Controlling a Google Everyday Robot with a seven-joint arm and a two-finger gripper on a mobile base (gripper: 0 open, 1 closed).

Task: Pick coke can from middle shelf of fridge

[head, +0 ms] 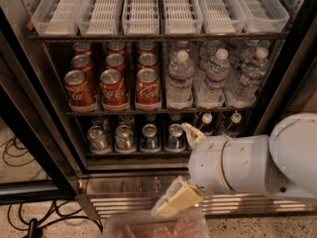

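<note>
Currently the gripper (172, 170) hangs low before the fridge (124, 185) base, fingers spread and empty. The nearest coke can (147, 87) stands upright at the front of the middle shelf (223, 110), above and slightly left of it.

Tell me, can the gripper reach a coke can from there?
Probably yes. Nothing stands before the front coke can on the middle shelf. The gripper hangs lower, near the steel base of the fridge, jaws apart, so it must rise first.
</note>
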